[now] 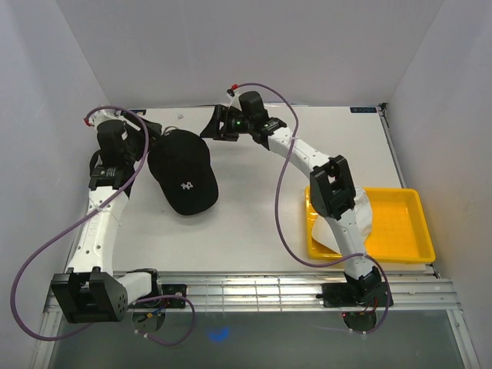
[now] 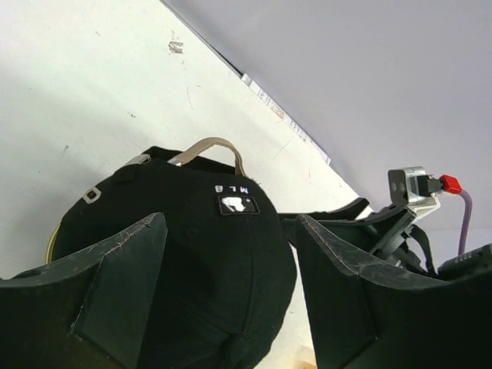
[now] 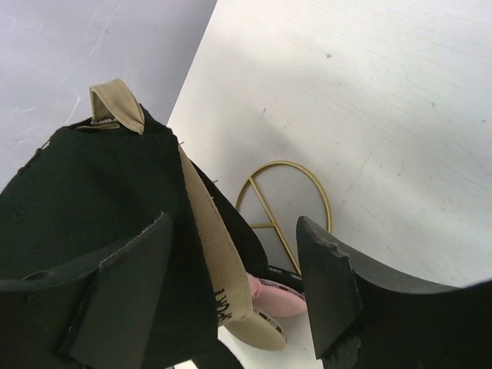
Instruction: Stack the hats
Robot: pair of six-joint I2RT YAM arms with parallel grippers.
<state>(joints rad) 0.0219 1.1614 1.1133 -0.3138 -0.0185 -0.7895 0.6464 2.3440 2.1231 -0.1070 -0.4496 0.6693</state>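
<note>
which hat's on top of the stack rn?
The black cap with the white logo; only bits of the tan cap and pink cap peek out from under it.

Left gripper [image 2: 231,223] stretched far forward, jaws apart, right gripper [image 3: 234,223] facing it, jaws apart

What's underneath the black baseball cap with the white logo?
Below the black fabric cap show the strap of a tan fabric cap, the edge of a pink cap and a gold wire stand. Everything else underneath is covered.
</note>
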